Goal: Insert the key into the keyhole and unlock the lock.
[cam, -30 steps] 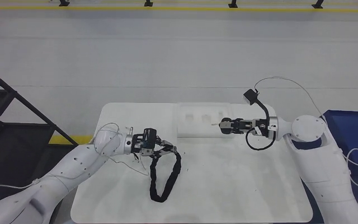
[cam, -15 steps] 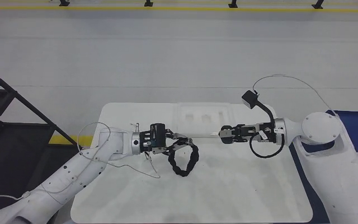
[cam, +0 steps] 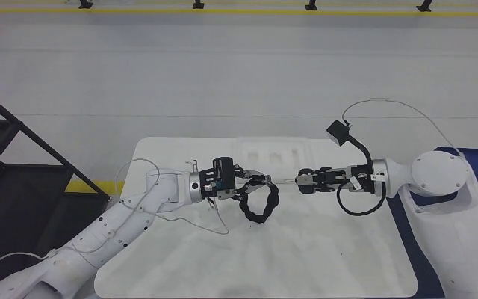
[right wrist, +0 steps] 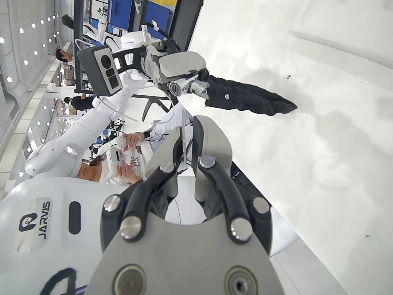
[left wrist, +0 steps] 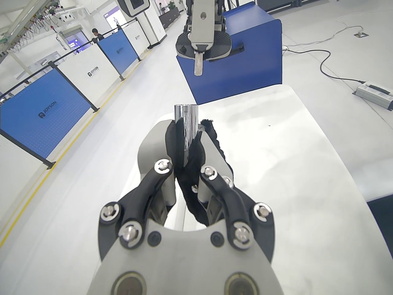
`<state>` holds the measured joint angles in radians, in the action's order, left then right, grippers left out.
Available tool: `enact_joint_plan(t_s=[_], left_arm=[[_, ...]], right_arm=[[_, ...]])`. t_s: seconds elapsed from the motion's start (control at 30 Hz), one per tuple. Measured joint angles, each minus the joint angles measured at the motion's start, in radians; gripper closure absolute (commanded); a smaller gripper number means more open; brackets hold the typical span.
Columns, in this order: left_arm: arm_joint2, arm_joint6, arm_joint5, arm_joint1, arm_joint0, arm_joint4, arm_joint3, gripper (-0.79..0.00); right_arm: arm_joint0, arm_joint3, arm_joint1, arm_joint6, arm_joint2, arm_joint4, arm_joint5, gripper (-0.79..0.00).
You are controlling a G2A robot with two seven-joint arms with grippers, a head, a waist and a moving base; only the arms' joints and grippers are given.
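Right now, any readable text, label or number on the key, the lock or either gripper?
key: none, plain metal blade.
lock: none, bare chrome.
left gripper: none.
right gripper: none.
blue panels behind: brand print, not read off here.

Shiny chrome cylinder lock (left wrist: 186, 122) on a black fabric-sleeved cable loop (cam: 260, 203). The cylinder is pinched between the fingers of the left gripper (left wrist: 185, 142), its end poking past the fingertips, keyhole (right wrist: 174, 87) facing the key. The loop droops below the fingers, bunched. Flat silver metal key (left wrist: 198, 62): head clamped between the fingers of the right gripper (right wrist: 188, 130), blade jutting beyond the tips, aimed at the cylinder, not touching.
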<state>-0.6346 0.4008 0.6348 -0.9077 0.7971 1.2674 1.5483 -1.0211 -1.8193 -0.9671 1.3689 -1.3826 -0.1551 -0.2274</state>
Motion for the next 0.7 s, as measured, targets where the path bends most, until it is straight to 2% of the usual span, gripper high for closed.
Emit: enact_joint_plan(t_s=[0.4,0.5,0.7], left_arm=[[-0.001,-0.001,-0.002,0.0,0.002,-0.001,0.001,0.0],[-0.004,0.006,-0.01,-0.004,0.021,-0.004,0.008,0.0],[0.015,0.093,-0.047,-0.029,0.018,0.1,-0.008,0.0]], right_arm=[[-0.009,-0.005,0.0,-0.017,0.002,0.006,-0.001,0.0],[-0.021,-0.045,0.005,-0.031,0.006,0.032,-0.027,0.0],[-0.01,-0.198,0.02,0.003,0.023,0.136,-0.136,0.0]])
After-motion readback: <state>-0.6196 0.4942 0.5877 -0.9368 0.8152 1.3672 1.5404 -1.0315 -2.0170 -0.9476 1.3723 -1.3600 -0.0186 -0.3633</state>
